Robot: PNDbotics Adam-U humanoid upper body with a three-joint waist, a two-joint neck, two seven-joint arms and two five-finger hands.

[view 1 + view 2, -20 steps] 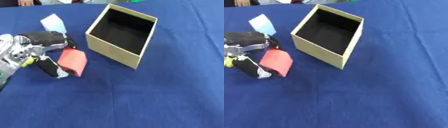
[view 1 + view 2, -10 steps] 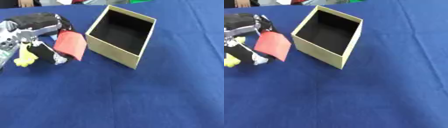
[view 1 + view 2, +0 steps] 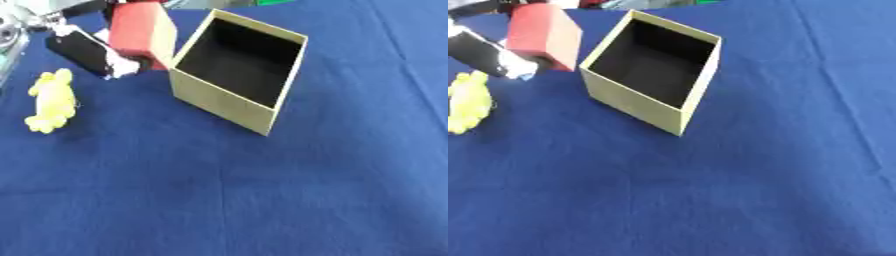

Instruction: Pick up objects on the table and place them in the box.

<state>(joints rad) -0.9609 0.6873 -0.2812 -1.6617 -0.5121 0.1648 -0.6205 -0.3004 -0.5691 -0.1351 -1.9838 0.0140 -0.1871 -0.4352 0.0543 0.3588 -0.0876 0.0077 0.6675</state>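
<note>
Left eye view: left hand (image 3: 83, 47) grips red block (image 3: 140, 27) beside box (image 3: 236, 70)

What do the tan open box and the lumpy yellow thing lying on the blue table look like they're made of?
The tan open box looks like matte cardboard: thin flat walls, sharp folded corners, dark lining. The lumpy yellow thing looks soft, perhaps plush or foam, with rounded bumps and no shine; I can't be sure.

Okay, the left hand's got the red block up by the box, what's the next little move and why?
Probably carry the red block a bit further right over the box's open top, then let go. The left hand holds it beside the box's left wall, not yet above the dark, empty inside.
</note>
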